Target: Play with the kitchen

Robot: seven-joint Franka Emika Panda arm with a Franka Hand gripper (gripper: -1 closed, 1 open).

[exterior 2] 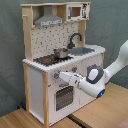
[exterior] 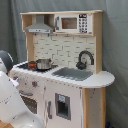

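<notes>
kitchen (exterior 2: 60,65) fills frame centre, both exterior views | our gripper (exterior 2: 56,75) at knob row, centre-left of second exterior view | fingers: can't tell if open/clenched | risk: pushing too hard w/ arm shoves kitchen or snaps a knob

I see a wooden table (exterior 2: 107,107) in the second exterior view; the kitchen (exterior 2: 55,70) stands directly on it, bare boards showing around four o'clock.
</notes>
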